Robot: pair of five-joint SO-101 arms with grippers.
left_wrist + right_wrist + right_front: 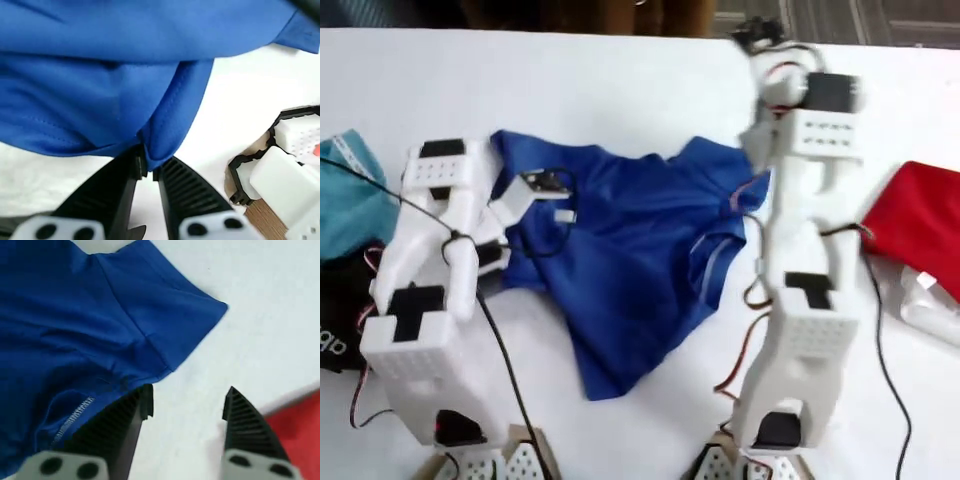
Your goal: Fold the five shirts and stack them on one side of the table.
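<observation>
A blue shirt [640, 260] lies crumpled and spread across the middle of the white table [620, 80]. My left gripper [150, 167] is shut on a fold at the blue shirt's [100, 75] edge, on the side nearest the left arm [430, 260]. My right gripper [187, 395] hangs open over bare table beside a sleeve of the blue shirt [75, 315], with nothing between its fingers. One finger [125, 415] overlaps the cloth's edge. The right arm [800, 280] stands along the shirt's right side.
A teal shirt [350, 190] and a black shirt [340, 320] lie at the left edge. A red shirt [920, 220] lies at the right, also seen as red cloth [295, 420] by the right finger. A white item [930, 310] sits below it. An arm base [290, 170] stands nearby.
</observation>
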